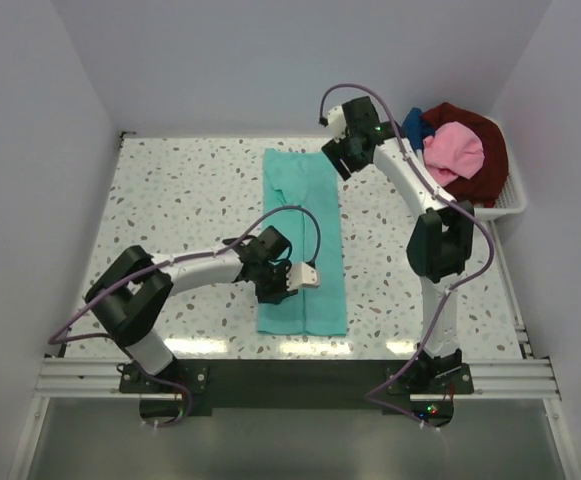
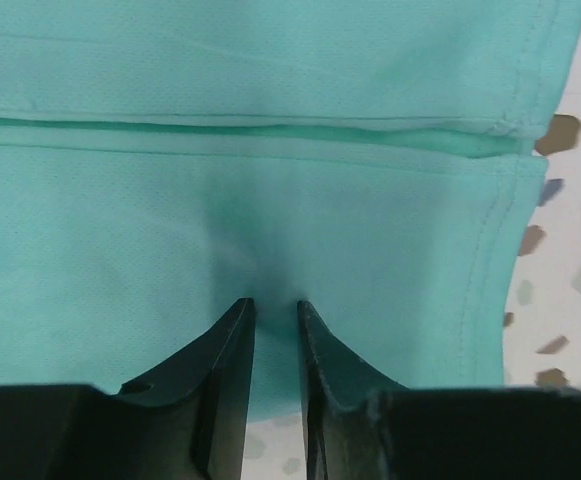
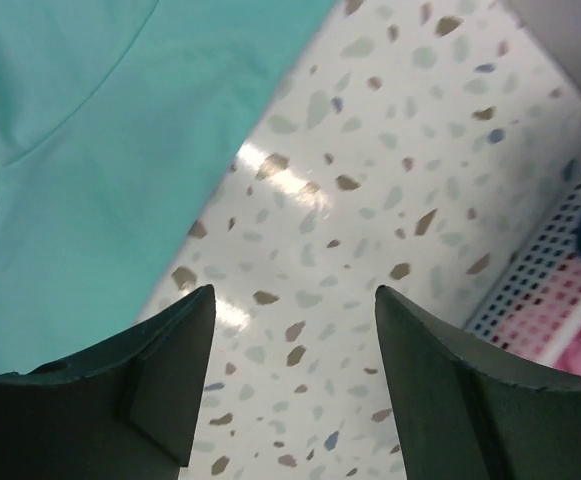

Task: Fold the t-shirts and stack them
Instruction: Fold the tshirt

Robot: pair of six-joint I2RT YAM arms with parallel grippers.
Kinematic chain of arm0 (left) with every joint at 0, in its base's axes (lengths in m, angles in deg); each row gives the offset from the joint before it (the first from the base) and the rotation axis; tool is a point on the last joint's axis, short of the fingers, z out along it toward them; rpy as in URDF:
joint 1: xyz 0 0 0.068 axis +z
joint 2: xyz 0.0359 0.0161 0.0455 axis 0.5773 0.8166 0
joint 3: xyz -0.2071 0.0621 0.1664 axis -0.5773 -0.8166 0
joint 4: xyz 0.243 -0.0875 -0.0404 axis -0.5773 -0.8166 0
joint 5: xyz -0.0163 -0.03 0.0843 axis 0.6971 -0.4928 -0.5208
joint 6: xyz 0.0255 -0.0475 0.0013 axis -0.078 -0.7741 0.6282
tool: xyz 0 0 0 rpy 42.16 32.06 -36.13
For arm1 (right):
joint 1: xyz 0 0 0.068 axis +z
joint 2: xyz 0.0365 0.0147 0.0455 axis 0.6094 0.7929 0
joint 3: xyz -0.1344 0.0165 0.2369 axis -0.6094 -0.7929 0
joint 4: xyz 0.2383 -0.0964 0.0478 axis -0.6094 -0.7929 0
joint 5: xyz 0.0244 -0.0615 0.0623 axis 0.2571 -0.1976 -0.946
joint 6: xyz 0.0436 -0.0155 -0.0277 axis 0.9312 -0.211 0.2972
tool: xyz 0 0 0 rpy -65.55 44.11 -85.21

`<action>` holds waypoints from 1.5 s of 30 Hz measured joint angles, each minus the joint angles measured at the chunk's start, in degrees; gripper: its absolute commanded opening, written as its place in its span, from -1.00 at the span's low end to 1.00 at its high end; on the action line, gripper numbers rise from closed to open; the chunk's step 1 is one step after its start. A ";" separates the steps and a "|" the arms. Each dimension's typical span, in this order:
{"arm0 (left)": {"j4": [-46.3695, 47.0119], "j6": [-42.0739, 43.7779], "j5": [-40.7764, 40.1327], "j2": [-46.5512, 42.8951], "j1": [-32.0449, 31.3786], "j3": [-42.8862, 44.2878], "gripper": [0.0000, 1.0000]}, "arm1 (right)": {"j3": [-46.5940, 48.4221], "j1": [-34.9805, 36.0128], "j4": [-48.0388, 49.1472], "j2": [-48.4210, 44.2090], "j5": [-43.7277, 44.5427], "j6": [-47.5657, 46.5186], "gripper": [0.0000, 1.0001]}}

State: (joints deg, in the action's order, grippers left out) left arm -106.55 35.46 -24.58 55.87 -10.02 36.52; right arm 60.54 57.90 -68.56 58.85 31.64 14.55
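Three t-shirts (image 1: 475,172) in basket (image 1: 511,204) — pink topmost

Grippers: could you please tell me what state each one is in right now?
Left gripper: slightly open, just over the teal t-shirt.
Right gripper: open, holding nothing.

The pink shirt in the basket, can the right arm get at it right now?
Probably yes: the pink shirt lies uncovered on top in the basket, and the right fingers hang open and empty close beside it.
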 measured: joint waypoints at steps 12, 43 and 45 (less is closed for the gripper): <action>-5.86 4.39 13.07 -21.07 10.78 -4.63 -0.03 | -28.89 -0.02 -7.28 -12.15 -24.83 -5.70 0.27; 10.05 37.88 12.63 -30.73 -5.88 -30.62 -0.02 | -90.23 36.74 11.26 -58.12 -26.51 -47.67 -0.08; 10.51 38.21 12.66 -30.42 -5.90 -30.62 -0.13 | -90.40 36.92 13.14 -55.80 -25.22 -47.45 -0.19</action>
State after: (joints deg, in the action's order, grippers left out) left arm -96.04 73.66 -11.92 25.44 -15.92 5.89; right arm -29.86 94.82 -55.42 3.05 6.42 -32.90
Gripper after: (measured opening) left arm 0.490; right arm 0.454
